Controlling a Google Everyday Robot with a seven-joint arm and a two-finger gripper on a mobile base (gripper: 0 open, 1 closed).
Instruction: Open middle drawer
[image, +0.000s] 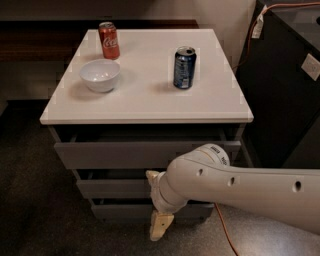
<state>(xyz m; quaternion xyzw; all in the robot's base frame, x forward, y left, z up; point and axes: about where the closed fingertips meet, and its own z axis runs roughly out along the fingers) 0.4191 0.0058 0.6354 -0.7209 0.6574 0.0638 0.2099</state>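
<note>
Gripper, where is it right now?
In the camera view, the gripper is low and about centre, in front of the middle drawer and extending down across the bottom drawer.

dark speckled floor (30, 210), pale wall (225, 15) behind, black cabinet (280, 100) at the right.

White bowl (100, 75), red can (109, 40), blue can (184, 67)
</note>
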